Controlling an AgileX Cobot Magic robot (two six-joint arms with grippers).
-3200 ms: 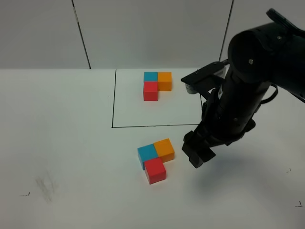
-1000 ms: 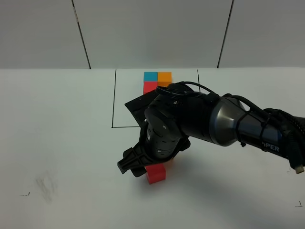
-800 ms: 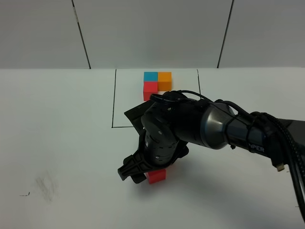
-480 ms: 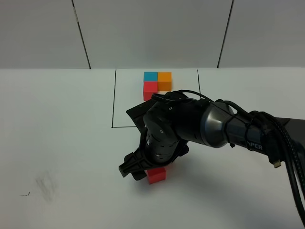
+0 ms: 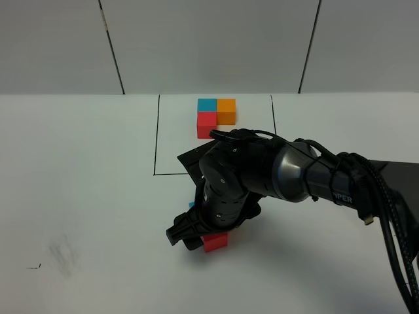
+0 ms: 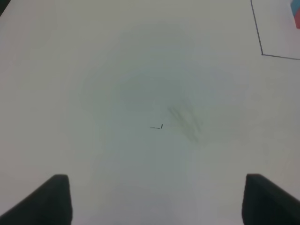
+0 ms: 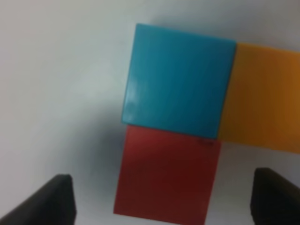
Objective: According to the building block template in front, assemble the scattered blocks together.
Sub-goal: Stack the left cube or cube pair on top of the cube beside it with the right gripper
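Right gripper (image 7: 159, 197) low over red block (image 7: 166, 176), jaws apart astride it, nothing gripped. To align: squeeze gently, flush against blue block (image 7: 178, 79).

You see a white bench (image 5: 85, 176) marked with a black outline (image 5: 156, 137); the block template (image 5: 216, 114) lies inside it, the scattered blocks (image 7: 180, 136) nearer, joined together.

Exterior high view: the right arm (image 5: 262, 176) hides most of the scattered blocks; we see only the red cube (image 5: 215, 242) and a sliver of blue (image 5: 191, 205). Right wrist view: the orange cube (image 7: 267, 98) is cut by the edge, and only 2 fingertips (image 7: 54, 199) enter. Left wrist view: the template (image 6: 297, 14) is barely a corner.
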